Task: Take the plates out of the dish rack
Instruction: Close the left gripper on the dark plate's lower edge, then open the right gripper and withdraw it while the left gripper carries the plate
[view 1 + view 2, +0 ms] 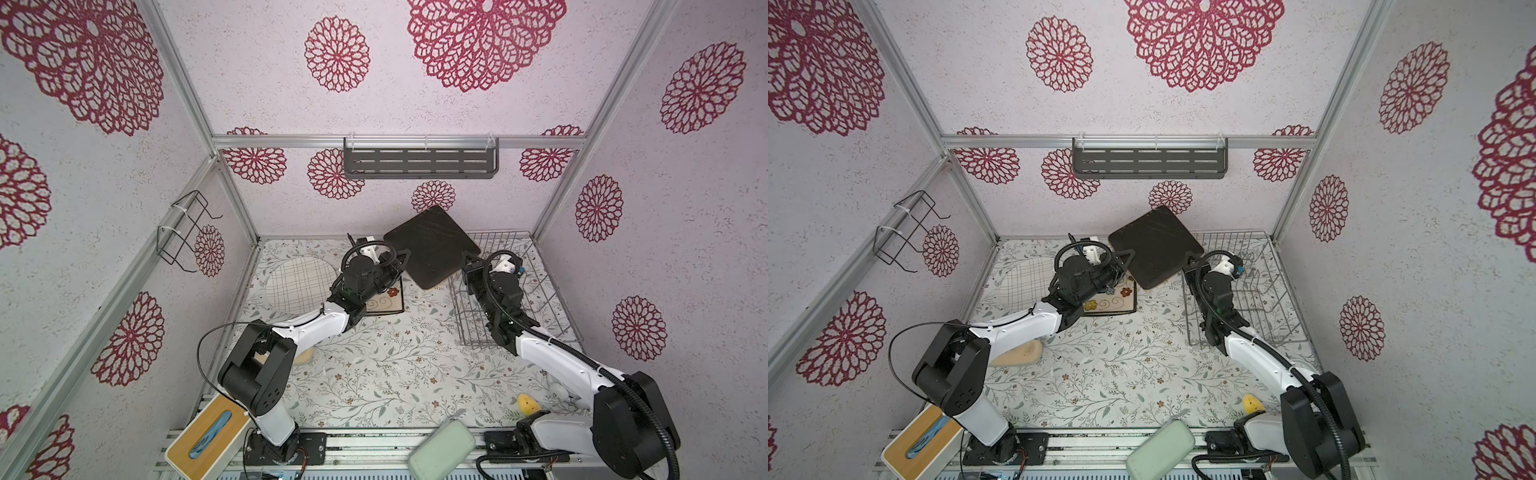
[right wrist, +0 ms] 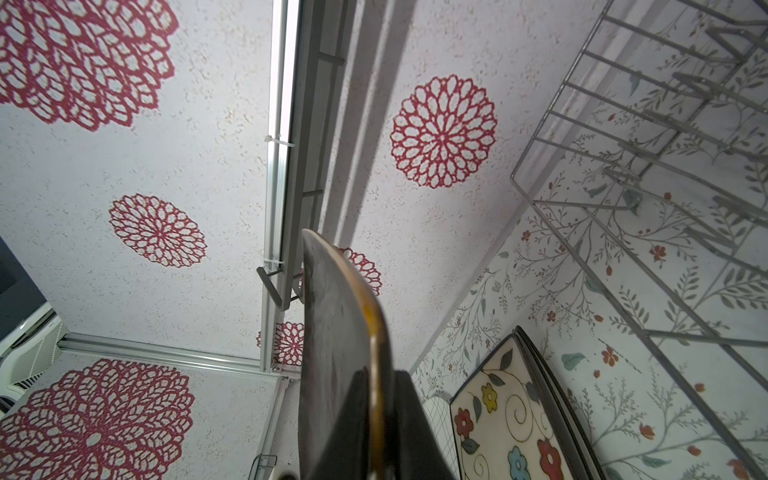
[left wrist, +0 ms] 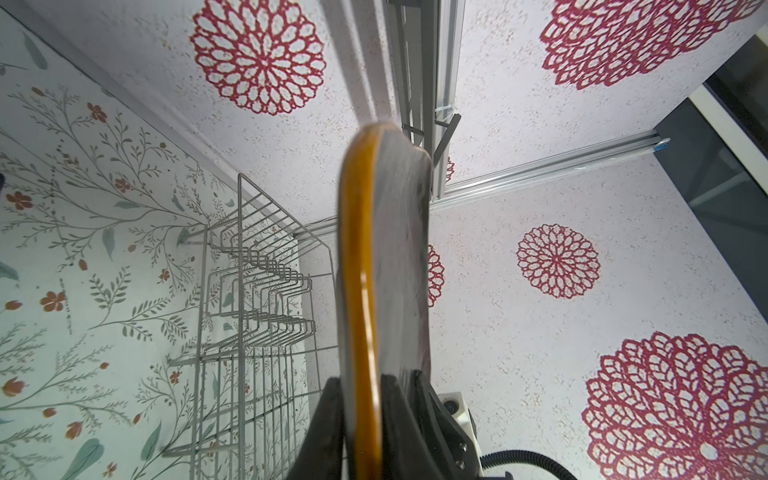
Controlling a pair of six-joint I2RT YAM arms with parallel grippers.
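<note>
Left tool [image 1: 402,258]: clenched on brown plate's [image 1: 432,245] 9 o'clock edge.
Right tool [image 1: 471,259]: straddles its 3 o'clock corner; grip unclear.
Rack [image 1: 505,243]: 3 o'clock on tabletop [image 1: 395,374], looks empty.
Brown plate: aloft, 12 o'clock.
Grid plate [image 1: 299,284]: flat, 10 o'clock.
Floral plate [image 1: 386,303]: tops a stack, 11 o'clock.
Progress: seemingly nearly done; brown plate awaits setting down.
Count: one rack; three plates plain, stacked ones beneath uncountable.

A dark brown rounded-square plate [image 1: 1156,245] is held raised over the floral-patterned table [image 1: 1121,374]. Its left edge is gripped by the left gripper [image 1: 1128,257] and its right corner is met by the right gripper [image 1: 1189,262]. A silver wire dish rack [image 1: 1279,299] is set at right. A round cream grid-lined plate [image 1: 1019,282] and a cream floral rounded-square plate [image 1: 1121,301] are partly hidden beneath the left arm.
</note>
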